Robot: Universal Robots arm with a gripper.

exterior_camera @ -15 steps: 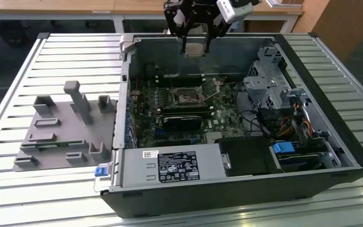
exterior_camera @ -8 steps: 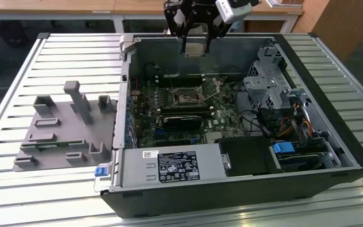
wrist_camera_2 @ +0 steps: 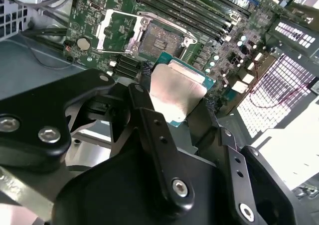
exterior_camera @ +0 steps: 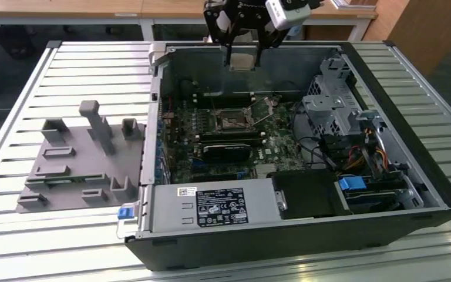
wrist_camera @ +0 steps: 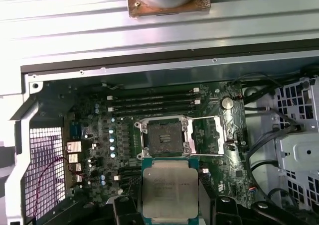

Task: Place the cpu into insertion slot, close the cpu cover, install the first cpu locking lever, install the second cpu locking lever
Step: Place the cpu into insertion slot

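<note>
Your gripper (exterior_camera: 241,57) pinches the cpu (wrist_camera: 169,190) by 2 edges, up clear of the uncovered insertion slot (wrist_camera: 163,135). The cpu cover (wrist_camera: 222,135) lies flipped open beside the slot.

Setting: you are working in a robotics lab or test workshop. Evidence:
- A slatted aluminium desk (exterior_camera: 77,64) carries an opened computer case (exterior_camera: 288,241) with its green board (wrist_camera: 99,120) exposed.
- A grey moulded fixture tray (exterior_camera: 77,158) sits beside the case, on the exterior view's left.
- A robot arm's pincer (exterior_camera: 242,57) grips the cpu (wrist_camera: 170,190) above the case.
- Plain wooden tables (exterior_camera: 69,7) stand behind the desk.
</note>
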